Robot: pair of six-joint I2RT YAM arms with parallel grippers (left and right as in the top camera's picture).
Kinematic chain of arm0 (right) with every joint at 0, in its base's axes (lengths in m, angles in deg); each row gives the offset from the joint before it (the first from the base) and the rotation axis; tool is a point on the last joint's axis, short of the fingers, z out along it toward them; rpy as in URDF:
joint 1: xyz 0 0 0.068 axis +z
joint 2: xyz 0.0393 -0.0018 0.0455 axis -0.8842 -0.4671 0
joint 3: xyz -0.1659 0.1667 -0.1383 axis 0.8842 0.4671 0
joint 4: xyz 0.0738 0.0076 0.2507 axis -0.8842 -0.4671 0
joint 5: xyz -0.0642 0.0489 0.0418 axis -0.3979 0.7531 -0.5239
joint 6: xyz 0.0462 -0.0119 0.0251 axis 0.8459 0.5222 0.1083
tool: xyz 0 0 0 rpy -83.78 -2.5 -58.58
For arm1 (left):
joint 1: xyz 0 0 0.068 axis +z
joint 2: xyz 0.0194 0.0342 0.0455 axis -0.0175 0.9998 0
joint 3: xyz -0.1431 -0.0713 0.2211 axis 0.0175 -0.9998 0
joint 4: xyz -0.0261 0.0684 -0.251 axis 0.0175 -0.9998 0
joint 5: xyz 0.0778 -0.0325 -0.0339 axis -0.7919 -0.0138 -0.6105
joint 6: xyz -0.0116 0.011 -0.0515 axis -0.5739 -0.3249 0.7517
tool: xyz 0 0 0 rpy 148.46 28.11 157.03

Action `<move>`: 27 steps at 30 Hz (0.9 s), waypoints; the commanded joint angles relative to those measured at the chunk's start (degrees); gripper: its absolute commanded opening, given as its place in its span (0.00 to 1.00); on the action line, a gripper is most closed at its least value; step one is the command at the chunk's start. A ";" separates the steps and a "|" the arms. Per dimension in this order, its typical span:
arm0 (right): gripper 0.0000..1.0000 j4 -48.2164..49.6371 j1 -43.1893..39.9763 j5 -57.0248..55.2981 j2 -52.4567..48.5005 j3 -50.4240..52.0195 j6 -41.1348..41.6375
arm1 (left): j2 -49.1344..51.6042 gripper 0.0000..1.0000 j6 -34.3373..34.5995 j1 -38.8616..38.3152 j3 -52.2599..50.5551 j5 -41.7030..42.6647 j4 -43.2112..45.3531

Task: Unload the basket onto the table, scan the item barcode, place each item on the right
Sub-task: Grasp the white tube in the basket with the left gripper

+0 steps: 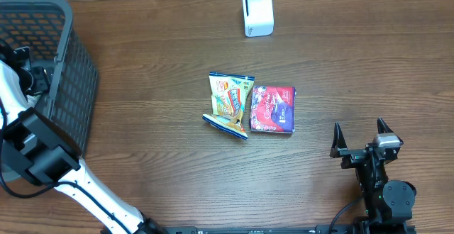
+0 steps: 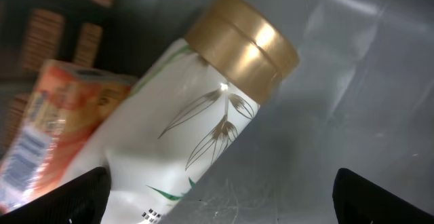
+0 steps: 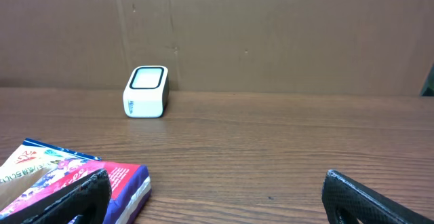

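At the left gripper [image 2: 220,207]: released, jaws spread wide, nothing grasped. Positioned down inside the dark mesh basket [image 1: 71,78] at the left edge of the table [image 1: 156,57]; screened in the overhead view by the arm and the basket wall.

Directly ahead of the fingertips [image 2: 64,197]: a white bottle [image 2: 183,129] with a gold cap [image 2: 244,41], lying tilted on a glossy grey surface inside the basket, cap toward the upper right of the wrist view. Printed with a fine leaf motif. Part of a barcode [image 2: 152,214] just visible on the bottle at the lower frame edge. Lower end of the bottle close beside one fingertip; contact cannot be told.

Just beside the bottle, on its left in the same view: an orange snack packet [image 2: 51,129], pressed against or slightly under it. Behind both: the mesh wall.

At the right gripper [image 1: 360,130]: also released, jaws wide, empty. Raised over the near right part of the table, well apart from all items.

Outward from there, at table centre: a red and purple packet [image 1: 273,110], touching a yellow snack packet [image 1: 230,98] on its left. The yellow one: a blue-edged packet [image 1: 225,126].

Near the far table edge: a white barcode scanner [image 1: 257,12], upright, well apart from the packets.
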 commanded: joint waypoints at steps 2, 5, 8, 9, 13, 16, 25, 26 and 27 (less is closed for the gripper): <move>1.00 0.42 0.11 -0.02 0.57 0.59 0.35 | 0.94 0.95 -2.49 -0.15 -3.89 -1.77 0.15; 1.00 0.42 0.11 -0.02 0.57 0.59 0.35 | 0.94 0.93 -2.49 -0.13 -5.16 -1.70 0.20; 1.00 0.42 0.11 -0.02 0.57 0.59 0.35 | 0.94 0.80 -2.47 -0.13 -5.55 -0.63 -1.42; 1.00 0.42 0.11 -0.02 0.57 0.59 0.35 | 0.94 0.73 -2.47 -0.15 -5.55 0.09 -2.10; 1.00 0.42 0.11 -0.02 0.57 0.59 0.35 | 0.94 0.36 -2.45 -0.17 -5.55 3.43 -4.76; 1.00 0.42 0.11 -0.02 0.57 0.59 0.35 | 0.87 0.41 -2.23 -0.28 -5.16 3.74 -5.09; 1.00 0.42 0.11 -0.02 0.57 0.59 0.35 | 0.85 0.45 2.14 -0.44 5.35 4.50 -6.32; 1.00 0.42 0.11 -0.02 0.57 0.59 0.35 | 0.85 0.46 2.38 -0.44 6.91 5.14 -6.73; 1.00 0.42 0.11 -0.02 0.57 0.59 0.35 | 0.85 0.47 2.54 -0.44 8.26 5.95 -7.06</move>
